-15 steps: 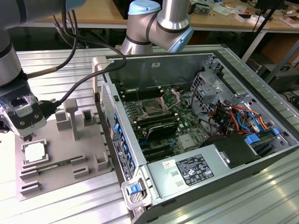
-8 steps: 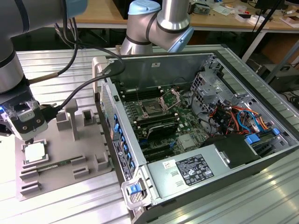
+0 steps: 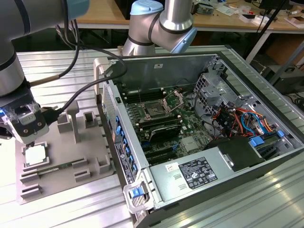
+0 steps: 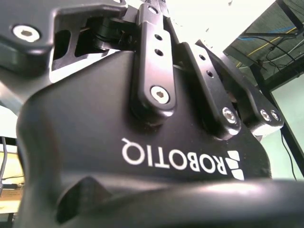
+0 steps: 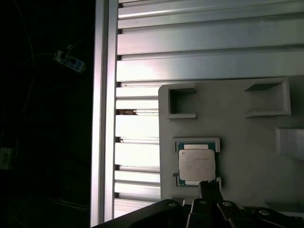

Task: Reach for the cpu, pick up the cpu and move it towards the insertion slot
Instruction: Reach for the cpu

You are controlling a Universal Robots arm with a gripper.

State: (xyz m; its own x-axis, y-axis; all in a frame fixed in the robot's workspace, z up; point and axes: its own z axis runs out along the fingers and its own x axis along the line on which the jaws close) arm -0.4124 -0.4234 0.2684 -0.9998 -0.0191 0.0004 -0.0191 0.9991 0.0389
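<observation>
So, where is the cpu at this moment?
The cpu lies in a recess of the grey tray at the exterior view's left, just below the pincer, outside the computer case.

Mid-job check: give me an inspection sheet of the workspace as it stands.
Surface: ribbed metal table, grey tray on it beside the open case.
Job's things: cpu seated in its tray recess; insertion slot on the board, frame looks raised.
Clutter: green strip in the tray near the cpu.
Gripper: gripper directly over the cpu.
Cables: black cables off the arm; coloured wires in the case.
Surroundings: workbenches behind.
</observation>
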